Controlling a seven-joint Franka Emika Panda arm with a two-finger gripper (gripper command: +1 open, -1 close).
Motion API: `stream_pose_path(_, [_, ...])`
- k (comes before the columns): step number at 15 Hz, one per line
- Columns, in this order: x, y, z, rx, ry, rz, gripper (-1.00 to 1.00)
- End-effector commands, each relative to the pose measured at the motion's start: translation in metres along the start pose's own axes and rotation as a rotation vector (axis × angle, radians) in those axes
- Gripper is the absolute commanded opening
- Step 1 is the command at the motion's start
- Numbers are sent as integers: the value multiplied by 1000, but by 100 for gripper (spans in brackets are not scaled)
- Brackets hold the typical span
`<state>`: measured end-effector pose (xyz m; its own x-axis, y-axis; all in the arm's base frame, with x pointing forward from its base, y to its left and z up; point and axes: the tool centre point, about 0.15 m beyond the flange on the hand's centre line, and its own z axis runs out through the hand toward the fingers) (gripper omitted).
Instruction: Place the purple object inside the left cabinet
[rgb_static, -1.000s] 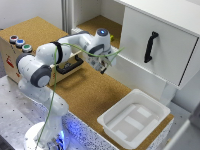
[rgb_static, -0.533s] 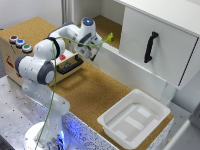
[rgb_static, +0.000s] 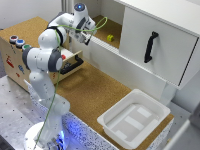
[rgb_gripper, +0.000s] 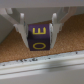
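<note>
A: On the exterior view, what do you log?

B: Arm reaching to the left cabinet (rgb_static: 107, 25); gripper (rgb_static: 85, 36) at its front edge. Small yellow object (rgb_static: 110, 37) inside. Block not visible from here.

A: Wrist view?

B: Purple object (rgb_gripper: 39, 37) clamped between the fingers (rgb_gripper: 21, 31), above cork floor. I judge carrying nearly done, release left. Its markings are blurred, and contact with the floor is unclear.

Purple object (rgb_gripper: 39, 37) invisible from exterior view, claw (rgb_static: 86, 36) blocking; bin (rgb_static: 134, 118) corner cropped (bottom edge).
</note>
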<state>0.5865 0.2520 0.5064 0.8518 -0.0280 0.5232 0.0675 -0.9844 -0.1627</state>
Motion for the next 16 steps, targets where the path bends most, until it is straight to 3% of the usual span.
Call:
stream_pose_path(1, [53,3,32,-176,-125,57,-100])
stream_pose_path(9, [73,26,69,-255,-133,40,-100])
stream_pose_path(10, [72,23,68,-251,-116,51,100])
stream_pose_path(16, [67,-10,18,-187,9,37,100])
